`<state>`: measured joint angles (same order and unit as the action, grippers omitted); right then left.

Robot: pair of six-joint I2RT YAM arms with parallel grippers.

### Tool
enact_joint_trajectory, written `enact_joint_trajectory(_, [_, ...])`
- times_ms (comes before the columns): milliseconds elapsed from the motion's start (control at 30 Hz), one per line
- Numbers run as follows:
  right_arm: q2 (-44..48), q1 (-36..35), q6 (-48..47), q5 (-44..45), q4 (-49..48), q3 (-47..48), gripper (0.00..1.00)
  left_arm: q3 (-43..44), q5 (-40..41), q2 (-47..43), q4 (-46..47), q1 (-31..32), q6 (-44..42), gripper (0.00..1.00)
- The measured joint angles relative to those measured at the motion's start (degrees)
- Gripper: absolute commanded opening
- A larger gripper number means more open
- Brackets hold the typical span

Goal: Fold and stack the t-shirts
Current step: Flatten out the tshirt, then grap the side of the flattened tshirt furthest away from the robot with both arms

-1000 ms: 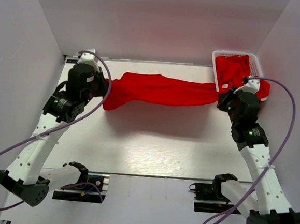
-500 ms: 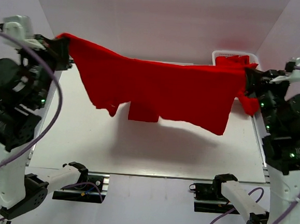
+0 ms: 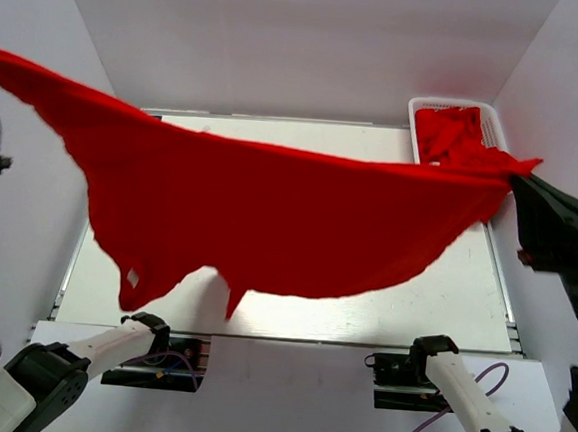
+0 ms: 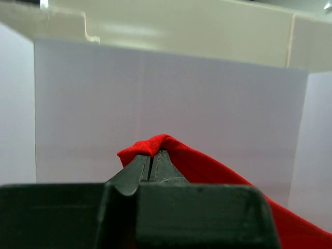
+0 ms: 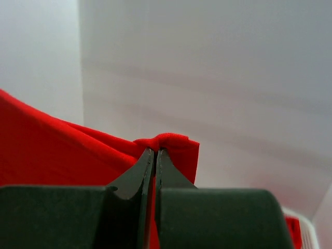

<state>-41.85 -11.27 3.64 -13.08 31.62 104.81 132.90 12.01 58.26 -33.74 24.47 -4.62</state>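
Note:
A red t-shirt hangs spread wide, high above the table, stretched between my two grippers. Its white label dangles at the lower left. My left gripper is shut on one corner of the t-shirt, at the far left edge of the top view. My right gripper is shut on the other corner of the t-shirt, at the right edge of the top view. More red t-shirts lie in the white basket.
The white slotted basket stands at the back right corner of the table. White walls enclose the table on three sides. The arm bases sit at the near edge.
Both arms have risen and moved outward toward the camera, lifting the t-shirt off the table and spreading it wide. It now hangs higher and covers most of the table in the top view.

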Motion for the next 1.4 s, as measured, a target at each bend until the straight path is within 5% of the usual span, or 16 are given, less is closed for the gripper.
enact_joint_trajectory(233, [3.0, 0.0, 0.0, -3.1, -1.2, 1.0, 0.00, 2.0, -3.8, 0.0, 3.5, -0.2, -2.3, 0.00])
enact_joint_trajectory(500, [-0.4, 0.0, 2.3, 5.1, -8.1, -21.0, 0.00, -14.9, 2.4, 3.9, 10.6, 0.5, -3.0, 0.00])
enact_joint_trajectory(833, [-27.7, 0.0, 7.0, 14.9, -18.3, -45.0, 0.00, -38.4, 10.8, 38.1, 17.9, -3.3, 1.2, 0.00])
enact_joint_trajectory(1067, [-57.8, 0.0, 5.0, 17.4, -19.4, -32.1, 0.00, -27.5, 8.0, 67.4, 14.5, -8.7, 4.8, 0.00])
enact_joint_trajectory(1400, [-83.2, 0.0, 2.1, 21.7, -16.9, -2.1, 0.00, -19.7, -2.3, 75.0, 18.7, -12.8, 6.1, 0.00])
